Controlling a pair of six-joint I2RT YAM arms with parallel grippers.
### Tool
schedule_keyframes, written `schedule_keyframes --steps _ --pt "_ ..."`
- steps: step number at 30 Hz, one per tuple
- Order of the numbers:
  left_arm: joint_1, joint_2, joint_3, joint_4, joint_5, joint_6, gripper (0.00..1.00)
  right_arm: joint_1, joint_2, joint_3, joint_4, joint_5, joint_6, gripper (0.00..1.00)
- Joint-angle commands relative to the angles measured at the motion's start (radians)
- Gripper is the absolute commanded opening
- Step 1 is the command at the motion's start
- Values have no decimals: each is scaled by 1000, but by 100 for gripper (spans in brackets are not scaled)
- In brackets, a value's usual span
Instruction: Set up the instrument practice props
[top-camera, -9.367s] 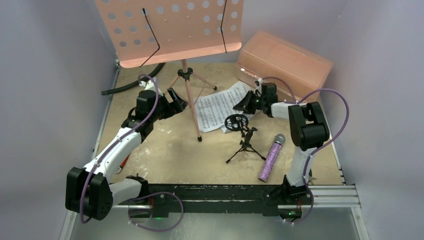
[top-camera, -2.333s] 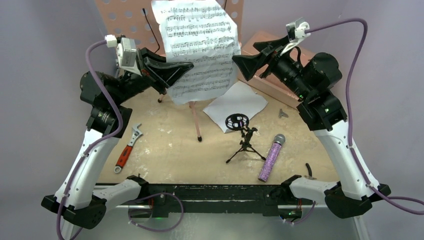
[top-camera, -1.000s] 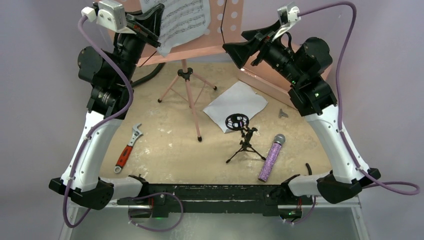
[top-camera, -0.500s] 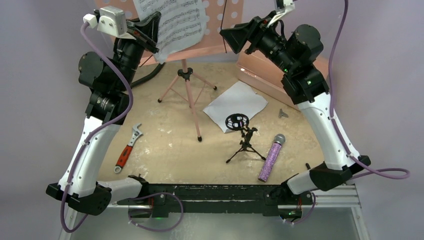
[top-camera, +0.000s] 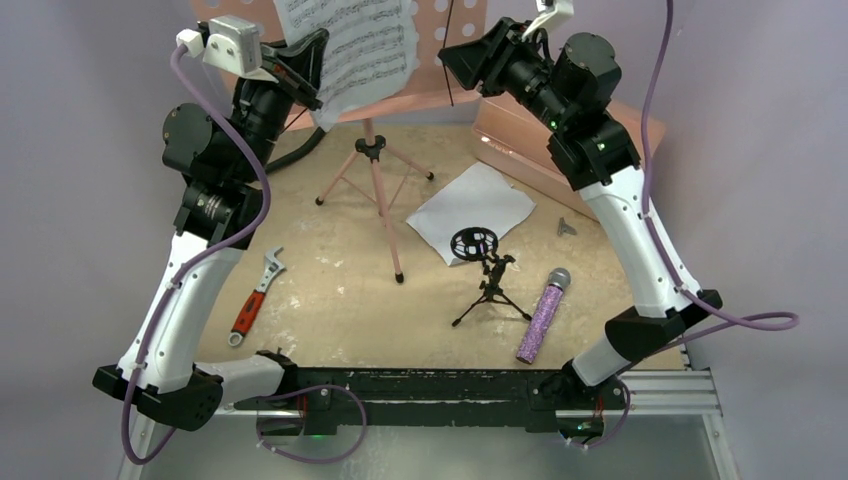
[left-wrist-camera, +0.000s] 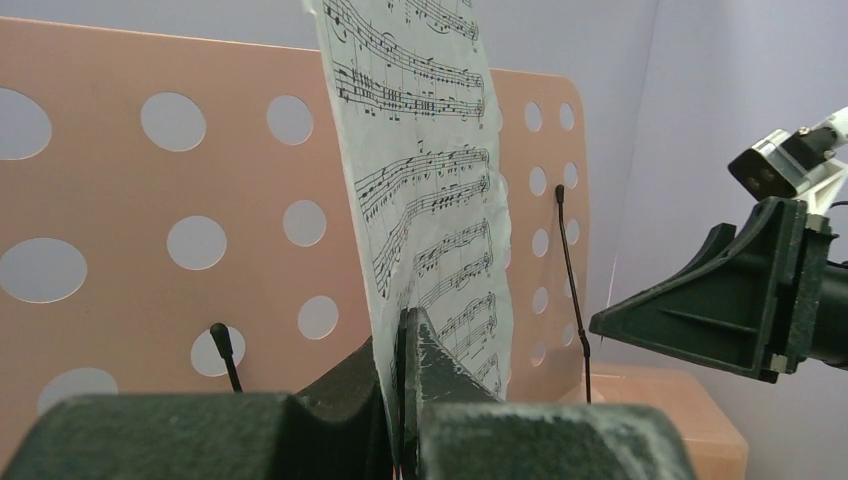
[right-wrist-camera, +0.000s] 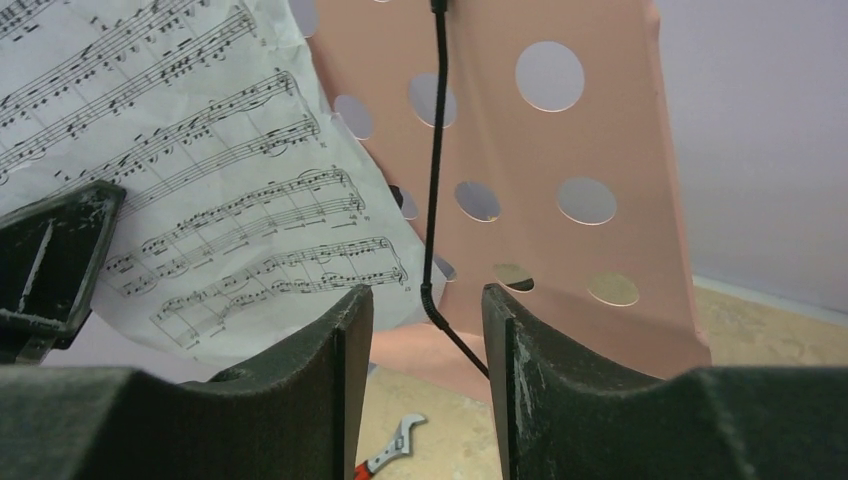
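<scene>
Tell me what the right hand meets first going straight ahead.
Probably the thin black wire page holder centred ahead of the right hand, then the pink perforated music stand panel behind it; depth is unclear.

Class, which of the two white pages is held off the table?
The printed page pinched by the left gripper; the other page lies flat, blank.

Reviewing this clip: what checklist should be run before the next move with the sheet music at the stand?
1. Left gripper clamped on the white sheet-music page: ok.
2. Page flat against the pink perforated music stand: not ok, it hangs angled in front.
3. Right gripper open and lined up on the stand's black wire retainer: ok.
4. Retainer lifted clear of the stand: not ok, still against it.
5. Purple glitter microphone mounted: not ok, lies on the table.
</scene>
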Motion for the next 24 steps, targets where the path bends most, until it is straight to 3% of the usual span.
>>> schedule_keyframes --steps 1,7,21,24 --pt "-2 -3 -3 29 28 -11 0 3 22 66 23 1 40 45" --pt "-2 4 -3 41 32 -33 0 2 61 113 22 -16 59 35" --pt "-2 38 18 46 74 -62 0 2 95 151 41 -21 62 26" --pt "-2 41 21 54 81 -62 0 2 97 153 43 -26 63 19"
